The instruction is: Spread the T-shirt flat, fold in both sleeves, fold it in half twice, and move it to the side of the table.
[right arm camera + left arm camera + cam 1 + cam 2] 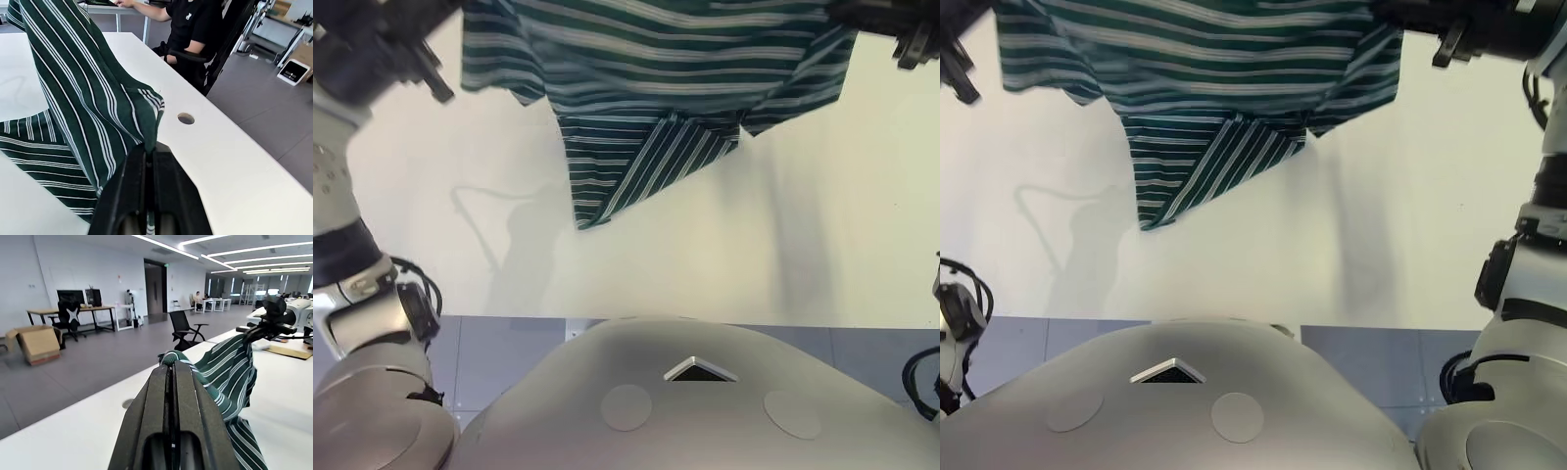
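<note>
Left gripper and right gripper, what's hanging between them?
The green striped T-shirt hangs spread between the left gripper and right gripper, both clamped on it, over the white table; the eye views show it.

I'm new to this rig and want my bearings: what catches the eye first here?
The green striped T-shirt hangs stretched above the white table, held up between the two arms. The left claw is shut on one edge of the cloth and the right claw on the other, while a folded lower part droops toward the table.
</note>
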